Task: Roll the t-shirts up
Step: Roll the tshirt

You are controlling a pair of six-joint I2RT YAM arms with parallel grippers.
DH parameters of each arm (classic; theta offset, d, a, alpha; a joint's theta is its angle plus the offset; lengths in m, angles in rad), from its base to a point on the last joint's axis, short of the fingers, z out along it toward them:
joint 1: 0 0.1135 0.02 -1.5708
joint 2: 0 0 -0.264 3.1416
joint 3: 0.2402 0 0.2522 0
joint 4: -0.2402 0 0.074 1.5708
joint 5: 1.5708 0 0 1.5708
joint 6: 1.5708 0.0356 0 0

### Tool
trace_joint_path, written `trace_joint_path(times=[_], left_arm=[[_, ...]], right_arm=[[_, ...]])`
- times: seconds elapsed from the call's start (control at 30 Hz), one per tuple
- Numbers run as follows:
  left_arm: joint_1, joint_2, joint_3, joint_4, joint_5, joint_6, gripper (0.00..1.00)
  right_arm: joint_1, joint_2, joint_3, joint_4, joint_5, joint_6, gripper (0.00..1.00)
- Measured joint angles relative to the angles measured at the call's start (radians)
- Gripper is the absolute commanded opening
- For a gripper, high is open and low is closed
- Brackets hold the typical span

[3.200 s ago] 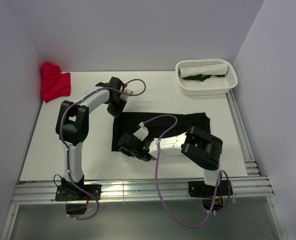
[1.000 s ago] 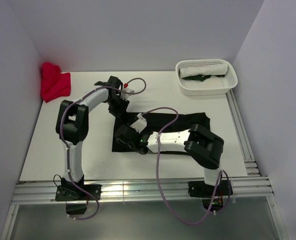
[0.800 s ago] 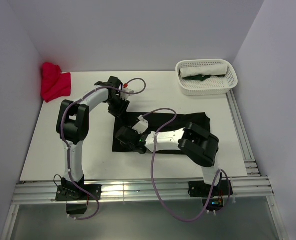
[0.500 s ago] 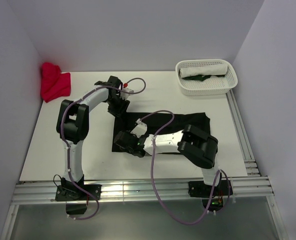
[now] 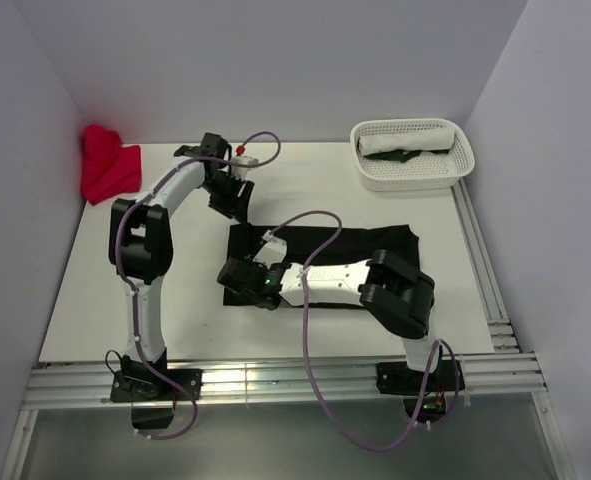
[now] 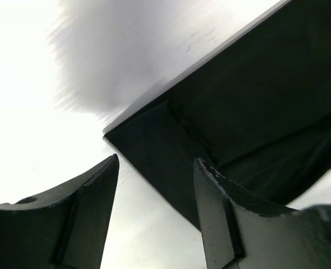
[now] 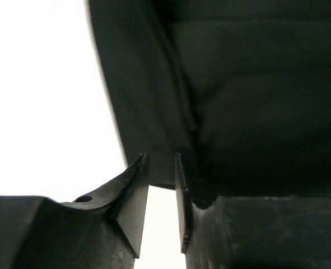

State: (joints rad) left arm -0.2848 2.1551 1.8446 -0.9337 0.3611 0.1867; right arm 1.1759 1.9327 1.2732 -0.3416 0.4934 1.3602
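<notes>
A black t-shirt (image 5: 375, 240) lies folded flat in a wide strip across the middle of the table. My left gripper (image 5: 231, 205) hovers just beyond its far left corner. In the left wrist view it (image 6: 157, 162) is open, with bare table between the fingers and the black t-shirt (image 6: 255, 112) corner just ahead. My right gripper (image 5: 235, 280) sits low at the shirt's left edge. In the right wrist view its jaws (image 7: 161, 157) stand a narrow gap apart, with nothing between them. The black t-shirt (image 7: 238, 84) hem lies just past the tips.
A crumpled red t-shirt (image 5: 108, 165) lies at the back left against the wall. A white perforated basket (image 5: 455, 165) at the back right holds a rolled white shirt (image 5: 410, 138) and a dark green one (image 5: 400, 156). Metal rails run along the near and right edges.
My left gripper has opened wider and risen off the shirt's far corner. My right gripper has risen slightly at the shirt's left edge.
</notes>
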Motion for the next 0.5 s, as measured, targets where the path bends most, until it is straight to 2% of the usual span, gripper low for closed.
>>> trace_joint_path(times=[0.2,0.37,0.5], left_arm=[[0.128,0.0,-0.006,-0.037,0.164,-0.01,0.69],[0.196,0.012,-0.011,-0.061,0.307,-0.017,0.71],[0.207,0.029,-0.053,-0.056,0.389,-0.025,0.71]], right_arm=[[0.0,0.014,0.207,-0.125,0.028,-0.069,0.47],[0.0,0.132,0.445,-0.222,0.045,-0.132,0.51],[0.0,0.218,0.523,-0.296,0.045,-0.165,0.53]])
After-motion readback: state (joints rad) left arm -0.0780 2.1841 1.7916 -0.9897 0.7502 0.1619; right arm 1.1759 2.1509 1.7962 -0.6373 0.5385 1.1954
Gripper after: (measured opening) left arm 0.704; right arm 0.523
